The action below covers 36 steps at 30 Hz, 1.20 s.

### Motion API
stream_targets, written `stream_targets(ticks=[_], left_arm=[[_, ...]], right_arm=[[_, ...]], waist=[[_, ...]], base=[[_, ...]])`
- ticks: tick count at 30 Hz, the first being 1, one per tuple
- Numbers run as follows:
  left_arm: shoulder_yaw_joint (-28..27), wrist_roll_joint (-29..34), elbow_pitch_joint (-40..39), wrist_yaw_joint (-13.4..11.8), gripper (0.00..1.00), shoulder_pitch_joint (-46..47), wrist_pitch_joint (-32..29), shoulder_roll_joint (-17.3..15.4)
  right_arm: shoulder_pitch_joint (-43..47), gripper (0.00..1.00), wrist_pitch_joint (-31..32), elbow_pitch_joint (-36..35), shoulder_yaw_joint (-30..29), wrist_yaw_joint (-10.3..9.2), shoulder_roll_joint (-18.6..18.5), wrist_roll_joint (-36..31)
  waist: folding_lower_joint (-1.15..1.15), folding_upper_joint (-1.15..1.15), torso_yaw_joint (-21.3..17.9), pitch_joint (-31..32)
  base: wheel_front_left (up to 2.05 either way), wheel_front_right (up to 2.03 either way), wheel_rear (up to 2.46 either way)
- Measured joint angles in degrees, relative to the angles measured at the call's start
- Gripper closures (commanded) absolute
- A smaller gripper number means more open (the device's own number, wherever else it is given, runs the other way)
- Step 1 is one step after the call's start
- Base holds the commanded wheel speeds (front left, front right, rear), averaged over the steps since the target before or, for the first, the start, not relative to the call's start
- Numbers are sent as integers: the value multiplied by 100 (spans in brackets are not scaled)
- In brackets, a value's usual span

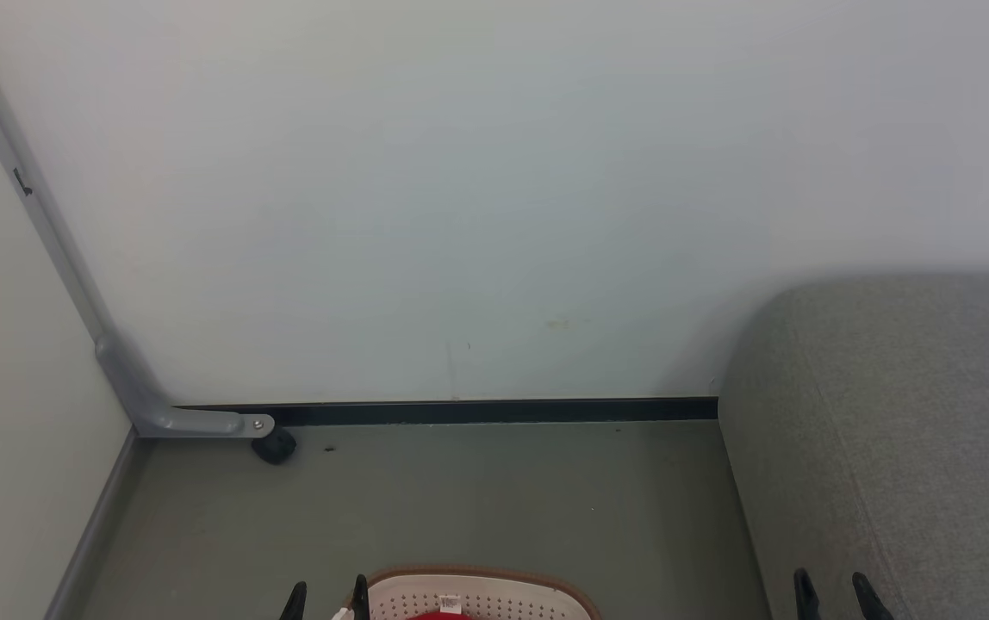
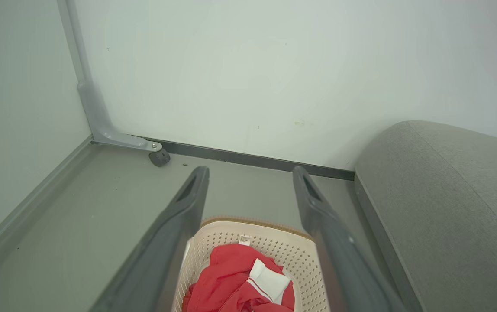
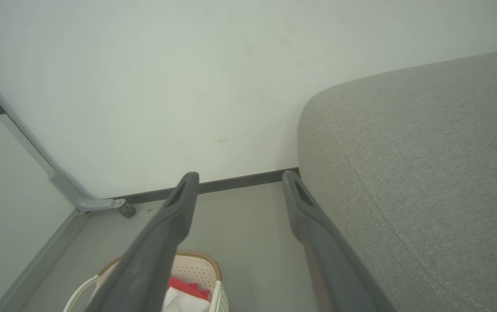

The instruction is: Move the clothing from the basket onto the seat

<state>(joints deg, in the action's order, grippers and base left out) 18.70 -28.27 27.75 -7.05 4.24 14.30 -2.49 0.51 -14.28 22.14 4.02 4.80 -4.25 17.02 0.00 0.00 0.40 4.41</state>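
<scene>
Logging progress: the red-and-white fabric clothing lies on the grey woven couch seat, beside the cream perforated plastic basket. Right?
No. The red-and-white fabric clothing lies inside the cream perforated plastic basket, beside the grey woven couch seat, not on it; the left wrist view shows this.

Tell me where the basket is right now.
The basket sits on the floor at the bottom centre of the head view, left of the couch, with the left hand beside its left edge.
</scene>
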Motion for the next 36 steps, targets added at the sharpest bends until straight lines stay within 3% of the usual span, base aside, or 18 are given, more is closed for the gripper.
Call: stream_targets(ticks=[29,36], left_arm=[[-4,11,60,55,0,10,0,0],[-36,64,41,154,0,2,0,0]], right_arm=[[-13,0,0,69,-4,24,24,-69],[-13,0,0,135,-35,-109,42,-156]], waist=[[0,0,-51,-96],[0,0,-151,-276]], base=[[0,0,0],[0,0,0]])
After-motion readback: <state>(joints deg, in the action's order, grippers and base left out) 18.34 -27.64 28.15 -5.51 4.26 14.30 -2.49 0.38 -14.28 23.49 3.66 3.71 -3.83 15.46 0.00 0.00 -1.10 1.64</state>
